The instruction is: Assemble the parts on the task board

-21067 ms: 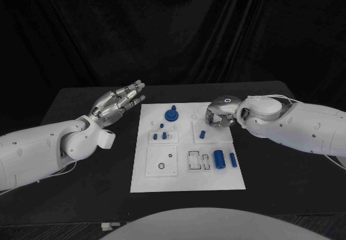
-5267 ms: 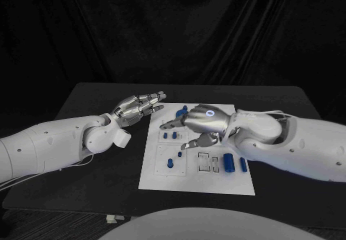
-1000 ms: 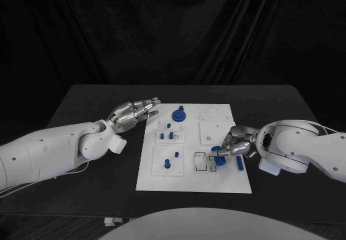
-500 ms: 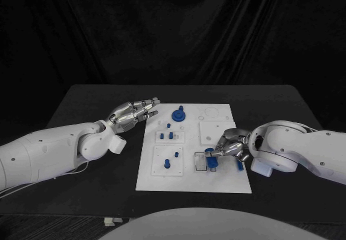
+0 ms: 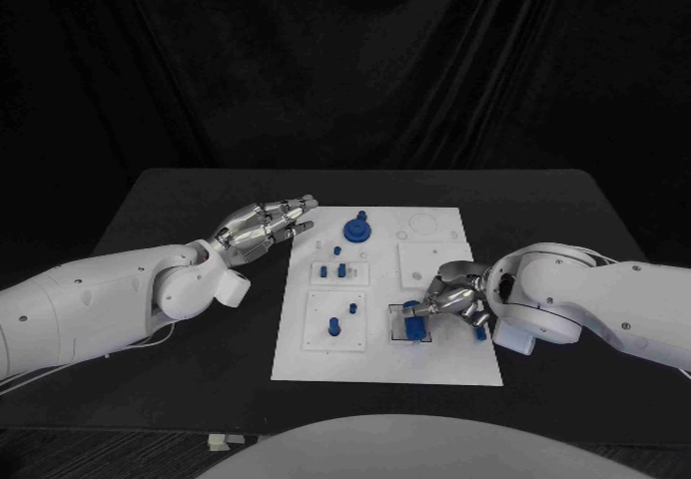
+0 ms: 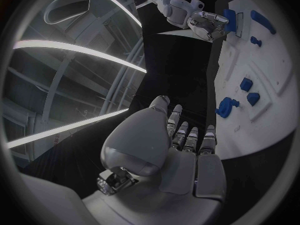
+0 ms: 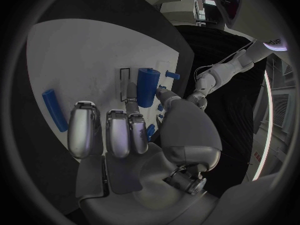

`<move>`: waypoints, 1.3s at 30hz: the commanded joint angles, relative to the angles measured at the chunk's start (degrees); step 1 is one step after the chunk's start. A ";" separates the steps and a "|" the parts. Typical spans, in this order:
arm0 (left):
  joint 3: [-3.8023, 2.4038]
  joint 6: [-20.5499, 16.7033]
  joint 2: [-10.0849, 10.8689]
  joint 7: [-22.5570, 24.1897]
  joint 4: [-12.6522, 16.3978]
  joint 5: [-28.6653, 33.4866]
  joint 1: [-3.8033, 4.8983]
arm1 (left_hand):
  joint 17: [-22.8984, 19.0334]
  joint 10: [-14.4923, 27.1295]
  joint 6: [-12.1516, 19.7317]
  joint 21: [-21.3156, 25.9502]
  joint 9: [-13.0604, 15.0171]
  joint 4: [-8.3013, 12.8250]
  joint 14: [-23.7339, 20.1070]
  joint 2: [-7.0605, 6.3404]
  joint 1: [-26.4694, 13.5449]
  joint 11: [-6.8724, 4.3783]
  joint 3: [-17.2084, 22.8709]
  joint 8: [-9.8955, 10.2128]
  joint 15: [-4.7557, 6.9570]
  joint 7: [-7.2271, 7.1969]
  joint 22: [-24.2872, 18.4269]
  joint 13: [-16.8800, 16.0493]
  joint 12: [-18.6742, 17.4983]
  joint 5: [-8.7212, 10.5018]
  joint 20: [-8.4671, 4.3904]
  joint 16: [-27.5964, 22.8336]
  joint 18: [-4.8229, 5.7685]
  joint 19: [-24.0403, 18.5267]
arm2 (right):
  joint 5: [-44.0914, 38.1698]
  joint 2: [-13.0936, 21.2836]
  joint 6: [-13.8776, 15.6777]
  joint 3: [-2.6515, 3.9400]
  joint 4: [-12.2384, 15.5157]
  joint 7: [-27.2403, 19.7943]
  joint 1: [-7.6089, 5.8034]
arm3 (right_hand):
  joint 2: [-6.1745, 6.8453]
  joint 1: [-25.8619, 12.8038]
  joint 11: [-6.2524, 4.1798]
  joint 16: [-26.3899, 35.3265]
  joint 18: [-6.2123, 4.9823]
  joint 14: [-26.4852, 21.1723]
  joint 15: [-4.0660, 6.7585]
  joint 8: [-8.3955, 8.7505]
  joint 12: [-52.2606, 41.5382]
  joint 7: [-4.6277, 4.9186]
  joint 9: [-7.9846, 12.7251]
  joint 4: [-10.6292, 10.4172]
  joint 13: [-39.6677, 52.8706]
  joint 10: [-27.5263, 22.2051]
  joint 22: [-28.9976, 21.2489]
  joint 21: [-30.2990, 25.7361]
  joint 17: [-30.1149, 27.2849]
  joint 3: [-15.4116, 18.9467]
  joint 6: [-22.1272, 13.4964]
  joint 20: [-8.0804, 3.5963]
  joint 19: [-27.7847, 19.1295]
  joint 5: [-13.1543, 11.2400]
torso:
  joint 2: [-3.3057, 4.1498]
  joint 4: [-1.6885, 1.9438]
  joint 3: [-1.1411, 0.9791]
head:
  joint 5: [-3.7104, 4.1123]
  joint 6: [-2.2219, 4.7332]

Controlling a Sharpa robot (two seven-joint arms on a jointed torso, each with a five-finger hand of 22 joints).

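Note:
The white task board (image 5: 386, 354) lies mid-table. My right hand (image 5: 449, 297) pinches a thick blue cylinder (image 5: 414, 318) between thumb and a finger, over the rectangular slots near the board's right side. In the right wrist view the cylinder (image 7: 145, 86) lies beside an empty slot outline (image 7: 124, 80); I cannot tell whether it is seated. A slim blue cylinder (image 7: 53, 110) lies loose on the board next to that hand. My left hand (image 5: 267, 228) hovers open, fingers together, off the board's far left corner.
A blue knob (image 5: 354, 232) stands at the board's far end. Small blue pegs (image 5: 333, 269) and another peg (image 5: 335, 324) stand in the left plates. In the left wrist view the knob (image 6: 226, 106) is nearest my left hand (image 6: 187, 150). Black table surrounds the board.
My right hand has carried the thick blue cylinder leftward from the board's right edge to the rectangular slots. The left hand has moved slightly, lower and nearer the board.

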State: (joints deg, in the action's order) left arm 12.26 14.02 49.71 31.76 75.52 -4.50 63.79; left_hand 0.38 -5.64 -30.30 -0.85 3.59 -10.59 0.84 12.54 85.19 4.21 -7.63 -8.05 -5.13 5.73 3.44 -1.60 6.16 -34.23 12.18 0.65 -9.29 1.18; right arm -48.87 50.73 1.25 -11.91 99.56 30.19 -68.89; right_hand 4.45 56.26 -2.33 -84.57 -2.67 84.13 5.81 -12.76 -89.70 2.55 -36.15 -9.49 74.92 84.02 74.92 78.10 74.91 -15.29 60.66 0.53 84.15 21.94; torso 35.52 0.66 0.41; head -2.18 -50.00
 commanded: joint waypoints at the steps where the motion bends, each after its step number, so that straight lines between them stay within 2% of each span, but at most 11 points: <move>1: -0.05 0.58 0.00 0.47 0.19 0.14 -0.08 | 0.09 -0.13 -0.12 0.02 0.05 0.04 0.16 0.30 0.11 0.44 0.35 -0.38 -0.39 0.22 -0.02 -0.07 0.27 -0.09 0.43 0.22 -1.15 -0.02 | -0.01 -0.23 -1.44 0.00 -0.23 1.33 0.26 | 0.16 -0.63 0.47 0.33 -0.23 3.57 -0.38 -0.23 -0.30 -0.05 0.11 -0.33 15.08 5.98 11.20 -0.11 1.55 0.82 -0.49 0.40 0.95 0.52 | -0.02 0.01 0.01 | 0.10 0.00; 12: -0.05 0.86 -0.25 0.35 0.08 0.14 -0.08 | 0.09 -0.13 -0.15 0.02 0.06 0.08 0.16 0.27 0.10 0.44 0.39 -0.41 -0.41 0.22 -0.07 -0.07 0.28 -0.11 0.43 0.23 -1.15 -0.03 | -0.02 -0.95 -2.03 0.00 -0.69 1.67 0.37 | -0.42 -1.36 0.62 0.54 -0.33 3.47 -0.50 -0.26 -0.30 0.11 0.40 -1.22 15.08 5.98 11.06 -0.59 1.03 2.65 -1.28 0.52 0.78 -1.51 | -0.04 -0.04 0.00 | -0.07 0.00; 18: -0.05 0.94 -0.27 0.22 0.01 0.14 -0.09 | 0.09 -0.13 -0.15 0.02 0.06 0.08 0.16 0.27 0.10 0.44 0.39 -0.41 -0.41 0.22 -0.07 -0.07 0.28 -0.11 0.43 0.23 -1.15 -0.03 | -0.02 -1.16 -2.08 0.00 -0.82 1.50 0.42 | -0.92 -1.69 0.66 0.63 -0.39 3.43 -0.55 -0.64 -0.30 0.15 0.63 -2.10 15.08 5.98 10.99 -0.87 0.76 4.66 -1.66 0.59 0.70 -5.00 | 0.02 -0.04 0.02 | 0.01 0.00; 23: -0.05 1.13 -0.37 0.05 -0.08 0.14 -0.12 | 0.10 -0.13 -0.16 0.04 0.06 0.13 0.17 0.27 0.10 0.43 0.45 -0.42 -0.48 0.22 -0.13 -0.07 0.29 -0.15 0.43 0.24 -1.15 -0.05 | -0.03 -1.26 -2.13 0.00 -0.78 1.33 0.45 | -0.88 -1.48 0.68 0.60 -0.40 3.45 -0.57 -1.20 -0.30 0.15 0.82 -2.68 15.08 5.98 10.99 -0.95 0.75 7.11 -1.92 0.62 0.72 -9.92 | 0.00 -0.02 -0.02 | -0.03 0.00; 25: -0.05 1.20 -0.40 -0.01 -0.11 0.14 -0.13 | 0.10 -0.13 -0.16 0.04 0.06 0.13 0.17 0.27 0.10 0.43 0.45 -0.42 -0.48 0.22 -0.13 -0.07 0.29 -0.15 0.43 0.24 -1.15 -0.05 | -0.03 -1.28 -2.19 0.00 -0.80 1.32 0.46 | -0.84 -1.47 0.68 0.65 -0.42 3.42 -0.58 -1.35 -0.30 0.16 0.88 -2.87 15.08 5.98 10.96 -1.06 0.61 7.80 -2.00 0.62 0.69 -11.13 | -0.03 -0.03 -0.03 | -0.01 0.00; 27: -0.05 1.26 -0.43 -0.06 -0.13 0.14 -0.16 | 0.10 -0.13 -0.16 0.04 0.06 0.13 0.17 0.27 0.10 0.43 0.45 -0.42 -0.48 0.22 -0.13 -0.07 0.29 -0.15 0.43 0.24 -1.15 -0.05 | -0.03 -1.30 -2.18 0.00 -0.83 1.28 0.47 | -0.83 -1.68 0.71 0.71 -0.45 3.38 -0.60 -1.58 -0.30 0.19 0.96 -3.44 15.08 5.98 10.92 -1.23 0.43 9.02 -2.19 0.64 0.65 -13.35 | -0.04 -0.03 -0.02 | -0.05 0.00; 30: -0.05 1.31 -0.44 -0.12 -0.15 0.14 -0.18 | 0.10 -0.13 -0.16 0.04 0.06 0.13 0.17 0.27 0.10 0.43 0.45 -0.42 -0.48 0.22 -0.13 -0.07 0.29 -0.15 0.43 0.24 -1.15 -0.05 | -0.03 -1.30 -2.01 0.00 -0.86 1.20 0.47 | -0.97 -2.08 0.73 0.77 -0.48 3.36 -0.61 -1.85 -0.30 0.21 1.06 -4.37 15.08 5.98 10.88 -1.38 0.27 10.38 -2.38 0.66 0.61 -15.45 | -0.07 -0.05 0.00 | -0.13 0.00; 34: -0.05 1.36 -0.45 -0.21 -0.17 0.14 -0.21 | 0.10 -0.13 -0.16 0.04 0.06 0.13 0.17 0.27 0.10 0.43 0.45 -0.42 -0.48 0.22 -0.13 -0.07 0.29 -0.15 0.43 0.24 -1.15 -0.05 | -0.03 -1.30 -1.73 0.00 -0.89 1.06 0.48 | -1.39 -2.43 0.73 0.81 -0.51 3.33 -0.62 -2.11 -0.30 0.21 1.12 -5.30 15.08 5.98 10.85 -1.52 0.14 11.31 -2.47 0.67 0.58 -16.45 | -0.05 -0.04 -0.01 | -0.13 0.00; 36: -0.05 1.38 -0.46 -0.27 -0.18 0.14 -0.23 | 0.10 -0.13 -0.12 0.05 0.05 0.16 0.18 0.27 0.10 0.42 0.49 -0.42 -0.51 0.21 -0.17 -0.07 0.31 -0.16 0.43 0.24 -1.15 -0.06 | -0.03 -1.28 -1.57 0.00 -0.89 0.97 0.48 | -1.93 -3.46 0.72 0.86 -0.56 3.32 -0.61 -2.39 -0.30 0.19 1.18 -6.68 15.08 5.98 10.78 -1.76 0.01 12.33 -2.50 0.66 0.50 -16.91 | -0.03 -0.03 -0.01 | -0.08 0.00; 39: -0.05 1.41 -0.49 -0.37 -0.21 0.14 -0.25 | 0.10 -0.13 -0.12 0.05 0.05 0.16 0.18 0.27 0.10 0.42 0.49 -0.42 -0.51 0.21 -0.17 -0.07 0.31 -0.16 0.43 0.24 -1.15 -0.06 | -0.03 -1.18 -1.17 0.00 -0.85 0.71 0.48 | -2.90 -5.25 0.71 0.97 -0.61 3.26 -0.61 -2.64 -0.30 0.19 1.25 -7.23 15.08 5.98 10.70 -2.05 -0.26 13.38 -2.57 0.66 0.41 -17.09 | -0.02 -0.03 -0.01 | -0.05 0.00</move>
State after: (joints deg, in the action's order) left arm 12.26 14.45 49.33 31.00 75.29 -4.50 63.65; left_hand 0.41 -5.62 -30.31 -0.85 3.57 -10.43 1.05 12.54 85.19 4.19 -7.47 -8.27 -5.33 5.74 3.36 -1.59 6.15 -34.23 12.18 0.65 -9.29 1.18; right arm -48.89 49.46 -0.33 -11.93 98.67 30.47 -68.56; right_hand 1.58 51.44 -1.99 -83.82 -2.68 83.95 5.63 -15.22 -89.70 2.66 -34.96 -16.75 74.91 83.98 74.90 76.23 74.69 -2.18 58.53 0.73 83.94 5.20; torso 35.47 0.62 0.41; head -2.28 -50.00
